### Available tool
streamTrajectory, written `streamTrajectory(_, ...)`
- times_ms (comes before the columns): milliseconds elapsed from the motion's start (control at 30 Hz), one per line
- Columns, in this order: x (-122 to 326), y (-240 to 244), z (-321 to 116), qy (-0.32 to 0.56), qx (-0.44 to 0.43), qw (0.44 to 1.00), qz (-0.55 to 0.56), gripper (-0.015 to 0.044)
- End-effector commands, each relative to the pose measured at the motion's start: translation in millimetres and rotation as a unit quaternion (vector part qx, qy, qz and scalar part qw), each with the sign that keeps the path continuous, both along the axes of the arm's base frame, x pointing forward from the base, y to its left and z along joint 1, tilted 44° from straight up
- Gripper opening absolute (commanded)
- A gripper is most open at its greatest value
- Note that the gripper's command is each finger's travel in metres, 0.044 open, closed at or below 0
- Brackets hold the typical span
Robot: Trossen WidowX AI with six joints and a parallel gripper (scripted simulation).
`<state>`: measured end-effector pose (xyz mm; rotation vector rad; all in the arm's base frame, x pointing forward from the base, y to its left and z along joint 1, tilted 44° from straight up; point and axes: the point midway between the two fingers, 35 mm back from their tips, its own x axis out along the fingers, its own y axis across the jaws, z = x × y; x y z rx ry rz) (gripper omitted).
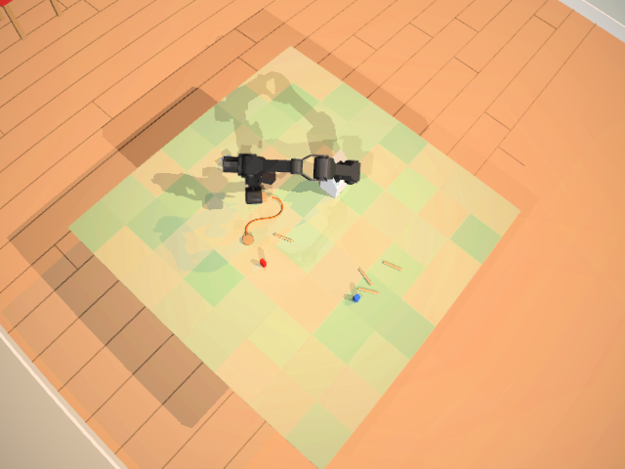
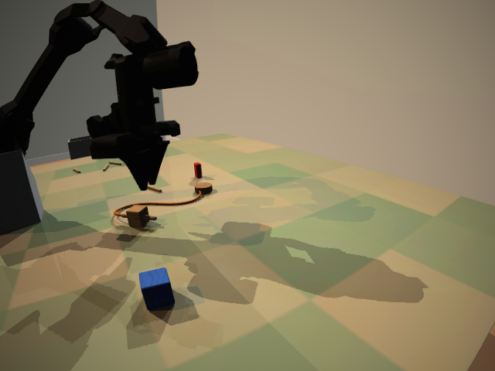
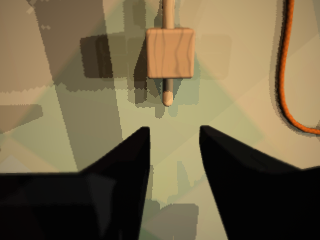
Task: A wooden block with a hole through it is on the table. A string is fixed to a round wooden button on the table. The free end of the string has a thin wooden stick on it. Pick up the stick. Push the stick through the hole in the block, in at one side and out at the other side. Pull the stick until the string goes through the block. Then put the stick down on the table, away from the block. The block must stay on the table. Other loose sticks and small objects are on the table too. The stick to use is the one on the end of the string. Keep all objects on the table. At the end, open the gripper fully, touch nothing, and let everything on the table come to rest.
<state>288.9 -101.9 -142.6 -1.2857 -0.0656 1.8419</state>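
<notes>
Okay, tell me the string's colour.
The string is orange; it shows best in the wrist view, at the right edge.

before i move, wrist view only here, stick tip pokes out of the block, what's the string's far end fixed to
Observer: A round wooden button, with a red cylinder standing near it.
Operator: and is the gripper down at table height
Observer: No, the exterior view shows the gripper raised above the table, open.
Operator: anything blue about
Observer: Yes, a blue cube stands nearest the exterior camera.
</notes>
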Motion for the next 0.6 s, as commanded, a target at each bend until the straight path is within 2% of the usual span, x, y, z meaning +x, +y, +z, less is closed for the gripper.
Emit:
streamTrajectory(0, -3.7, 9.4, -8.6, 0.006, 0.006, 1.000, -0.001, 0.0124)
streamTrajectory(567, -6.8, 28.9, -29.0, 0.006, 0.007, 1.000, -0.001, 0.0124)
